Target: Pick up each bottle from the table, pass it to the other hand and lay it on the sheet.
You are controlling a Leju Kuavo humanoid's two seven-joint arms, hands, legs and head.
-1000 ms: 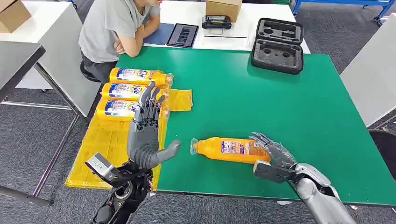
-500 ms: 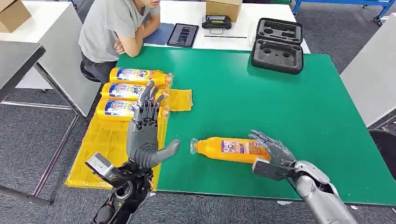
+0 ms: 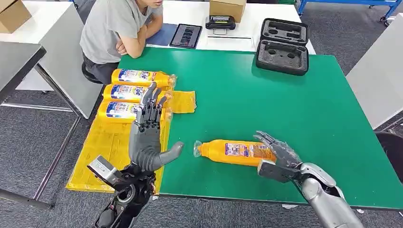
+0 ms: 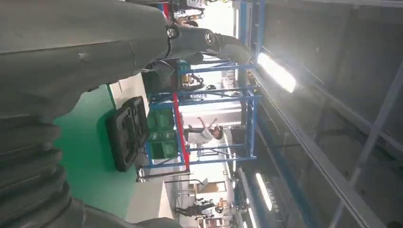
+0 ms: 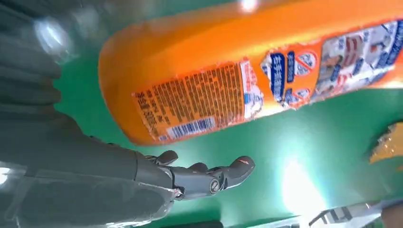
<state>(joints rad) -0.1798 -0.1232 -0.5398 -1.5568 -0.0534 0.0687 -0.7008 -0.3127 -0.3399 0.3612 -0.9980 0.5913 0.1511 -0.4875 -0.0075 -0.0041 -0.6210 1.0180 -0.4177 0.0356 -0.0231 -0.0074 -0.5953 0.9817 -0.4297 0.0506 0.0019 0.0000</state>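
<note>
An orange bottle point(image 3: 232, 152) with a printed label lies on its side on the green table point(image 3: 266, 99), cap toward my left. My right hand point(image 3: 278, 154) sits at the bottle's base end, fingers spread around it, without a clear grip. In the right wrist view the bottle point(image 5: 228, 71) lies close above the thumb point(image 5: 209, 178), and green table shows between them. My left hand point(image 3: 147, 137) stands upright at the table's left edge, fingers straight and thumb out, holding nothing. Three similar bottles point(image 3: 130, 92) lie side by side on the yellow sheet point(image 3: 107, 147).
A black foam case point(image 3: 282, 46) lies at the table's far side. A person point(image 3: 119, 28) sits at the far left corner beside a tablet point(image 3: 186, 35). A cardboard box point(image 3: 227, 8) and a black device point(image 3: 220, 22) stand on the white table behind.
My right hand has barely moved at the bottle's base. The bottle and the left hand have stayed where they were.
</note>
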